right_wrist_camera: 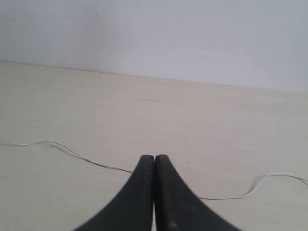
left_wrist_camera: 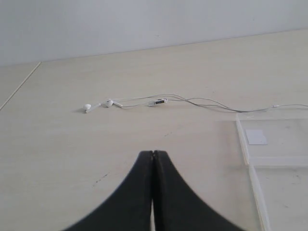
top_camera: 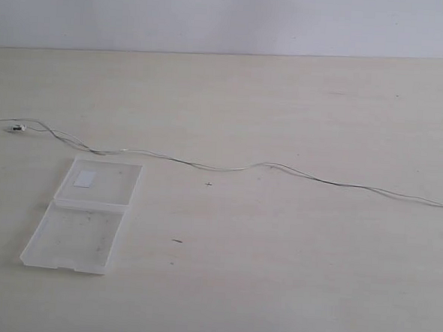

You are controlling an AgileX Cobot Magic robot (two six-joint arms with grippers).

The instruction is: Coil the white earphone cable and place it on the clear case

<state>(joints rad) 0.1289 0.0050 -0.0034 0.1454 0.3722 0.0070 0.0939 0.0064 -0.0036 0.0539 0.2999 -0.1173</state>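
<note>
- Exterior view. The pale counter (top_camera: 289,283) meets a plain wall (top_camera: 231,16) at its far edge. The white earphone cable (top_camera: 229,167) lies uncoiled in a loose wavy line, running from the left edge of the view to the right edge. Its inline piece (top_camera: 15,127) lies near the left edge.
- Exterior view, continued. The clear case (top_camera: 74,236) lies open and flat on the near side of the cable's left stretch, with a white sticker (top_camera: 85,177) on its far half. The far corner of the case is just beside the cable; whether they touch cannot be told. To the right of the case the counter shows a small cross mark (top_camera: 208,184) and a dark fleck (top_camera: 178,241), both well apart from the cable.
- Left wrist view. The left hand (left_wrist_camera: 152,155) hangs over the counter with its two dark fingers (left_wrist_camera: 139,192) pressed together along one seam, holding nothing. Ahead of it lie the two earbuds (left_wrist_camera: 87,107), close together at the cable's end, with the inline piece farther along the wire. The stickered half of the case sits to one side of the fingers, apart from them.
- Right wrist view. The right hand (right_wrist_camera: 154,158) has the same pose, fingers tight together and gripping nothing. The cable crosses the counter beneath it and is hidden where it passes behind the fingers. Only bare counter and wall lie beyond.
</note>
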